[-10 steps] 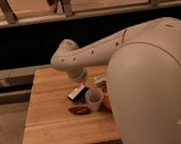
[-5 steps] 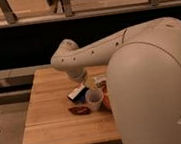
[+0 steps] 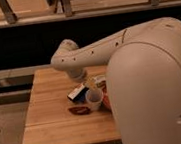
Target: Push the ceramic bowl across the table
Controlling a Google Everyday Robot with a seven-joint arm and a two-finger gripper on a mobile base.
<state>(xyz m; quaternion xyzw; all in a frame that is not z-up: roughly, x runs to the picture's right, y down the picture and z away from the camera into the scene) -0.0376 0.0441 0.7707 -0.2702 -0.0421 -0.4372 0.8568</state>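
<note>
The ceramic bowl (image 3: 106, 99) shows only as an orange-brown sliver at the table's right side; my arm's white body hides most of it. A small white cup (image 3: 94, 99) stands right against its left edge. My arm reaches from the right, bends over the table's far side and comes down to the gripper (image 3: 78, 92), a pale shape well above the light wooden table (image 3: 50, 122) and apart from the bowl.
A small dark red-brown oval dish (image 3: 79, 110) lies in front of a dark and white box, left of the cup. A pale object (image 3: 99, 80) sits behind the cup. A dark wall and railing run behind the table. Floor lies to the left.
</note>
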